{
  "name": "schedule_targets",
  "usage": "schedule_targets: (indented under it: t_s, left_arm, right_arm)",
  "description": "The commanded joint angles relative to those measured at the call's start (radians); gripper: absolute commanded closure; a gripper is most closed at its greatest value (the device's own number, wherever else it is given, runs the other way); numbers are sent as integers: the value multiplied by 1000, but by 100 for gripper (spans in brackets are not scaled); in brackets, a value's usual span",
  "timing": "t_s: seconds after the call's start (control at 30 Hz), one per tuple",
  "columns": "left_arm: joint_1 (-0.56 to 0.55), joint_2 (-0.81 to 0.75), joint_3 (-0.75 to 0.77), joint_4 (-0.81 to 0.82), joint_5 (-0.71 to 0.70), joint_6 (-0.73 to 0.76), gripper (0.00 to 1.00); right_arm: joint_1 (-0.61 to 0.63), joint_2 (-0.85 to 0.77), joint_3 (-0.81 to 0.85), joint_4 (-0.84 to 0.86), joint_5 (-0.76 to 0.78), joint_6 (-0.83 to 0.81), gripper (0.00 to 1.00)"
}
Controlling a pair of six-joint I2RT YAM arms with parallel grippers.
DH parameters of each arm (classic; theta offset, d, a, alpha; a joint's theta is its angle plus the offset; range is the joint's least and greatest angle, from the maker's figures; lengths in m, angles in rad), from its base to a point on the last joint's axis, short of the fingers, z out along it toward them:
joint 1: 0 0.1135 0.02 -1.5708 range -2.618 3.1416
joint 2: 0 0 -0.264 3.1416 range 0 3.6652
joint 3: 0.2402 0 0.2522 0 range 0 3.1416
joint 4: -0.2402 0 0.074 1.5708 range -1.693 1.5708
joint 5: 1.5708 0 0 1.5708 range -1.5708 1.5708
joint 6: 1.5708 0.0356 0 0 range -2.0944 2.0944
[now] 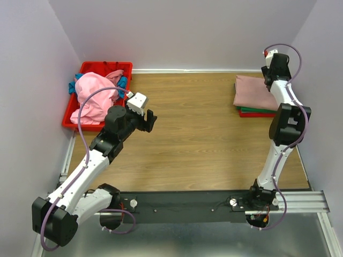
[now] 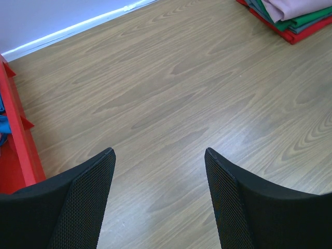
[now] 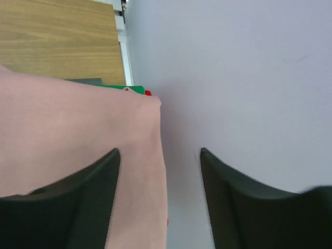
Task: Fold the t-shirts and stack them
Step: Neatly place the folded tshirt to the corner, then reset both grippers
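Hovering released by the stacked pink shirt, the right tool is holding nothing; the left tool is gaping above the table.

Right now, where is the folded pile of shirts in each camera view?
Top view: the folded pile lies at the right edge of the table, toward the back.
Left wrist: it sits in the top right corner, far across the wood.
Right wrist: it fills the left side, pink layer on top, green and red edges peeking out.
Shared landmark: the wooden table top.
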State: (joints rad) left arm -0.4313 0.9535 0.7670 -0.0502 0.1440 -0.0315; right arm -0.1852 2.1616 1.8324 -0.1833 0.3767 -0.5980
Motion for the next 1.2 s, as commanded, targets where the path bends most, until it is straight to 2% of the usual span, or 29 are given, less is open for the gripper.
schedule_targets:
  t_s: [0.0,0.07,0.13,0.2,0.27,0.3,0.33,0.37,0.4,0.43,0.47,0.53,0.6,0.7,0.8,0.87,0.9,1.03,1.17]
  left_arm:
    - [-1,-7,-11,15,11,5,23]
    - [-1,-10,-9,12,2,5,23]
    - [-1,-15,-8,7,-7,5,23]
    - [-1,-28,-8,4,-33,2,23]
    - [-1,-42,-6,0,-56,1,23]
    - [-1,-56,-6,0,-82,-2,23]
    - [0,-64,-6,1,-95,-5,23]
    - [0,-82,-8,3,-127,-17,20]
    - [2,-91,-9,4,-135,-27,16]
    - [3,-102,-9,6,-167,-37,14]
    - [5,-126,-12,9,-182,-45,11]
    - [32,-151,-20,12,-202,-88,5]
    - [69,-182,-23,19,-196,-110,2]
    - [193,-200,-21,24,-170,-159,2]
    - [331,-206,-24,18,-149,-217,2]
    - [393,-208,-44,21,-112,-228,2]
    - [422,-211,-54,19,-94,-211,1]
    - [424,-237,-63,12,-74,-191,2]
    - [424,-277,-81,27,-57,-179,2]
  right_arm:
    - [7,-83,-47,77,16,21,22]
    - [18,-127,-58,77,-1,35,22]
    - [30,-163,-76,74,-25,87,16]
    - [36,-229,-91,4,-170,121,16]
    - [38,-275,-111,-133,-325,184,13]
    - [38,-319,-122,-186,-546,185,11]
    - [38,-348,-137,-240,-665,170,11]
    - [39,-412,-206,-293,-864,182,10]
    - [38,-454,-299,-294,-940,207,9]
    - [38,-488,-300,-294,-996,213,9]
    - [38,-518,-373,-285,-1040,230,9]
    - [36,-612,-436,-245,-1007,317,0]
    - [36,-679,-533,-207,-894,363,0]
    - [32,-842,-683,-76,-672,475,0]
    - [32,-1008,-824,54,-466,681,0]
    - [32,-1065,-864,103,-379,746,0]
    - [32,-1098,-881,102,-276,791,0]
    - [32,-1131,-915,102,-203,799,0]
    - [32,-1157,-946,111,-254,779,0]
